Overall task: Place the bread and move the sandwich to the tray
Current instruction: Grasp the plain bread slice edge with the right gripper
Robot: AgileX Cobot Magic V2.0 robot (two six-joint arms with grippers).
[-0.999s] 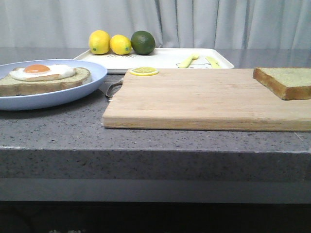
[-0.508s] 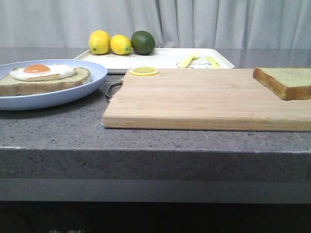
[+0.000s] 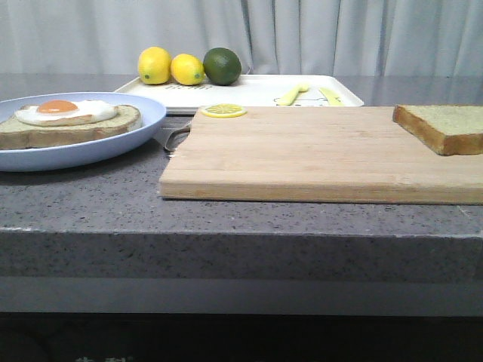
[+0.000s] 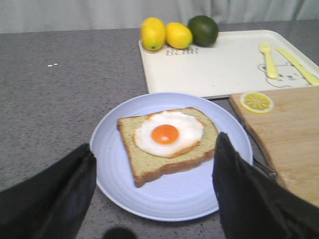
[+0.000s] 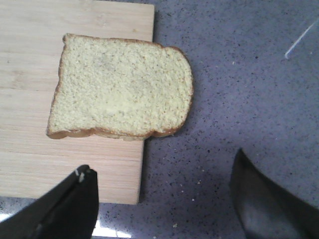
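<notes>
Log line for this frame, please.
left pincer: open above sandwich | right pincer: open near bread | bread: overhanging board | tray: no sandwich

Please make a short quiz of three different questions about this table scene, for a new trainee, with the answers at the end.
1. True or false: the plain bread lies fully on the cutting board.
2. What is on the tray now? A) only lemons B) two lemons, a lime, a yellow fork and knife C) the sandwich
3. Fill in: the left gripper hovers open above the ____ plate that carries the sandwich.

Key:
1. False. In the right wrist view one end of the bread hangs over the board's edge, above the grey counter.
2. B. The lemon slice is on the board, not on the tray.
3. Blue.
</notes>
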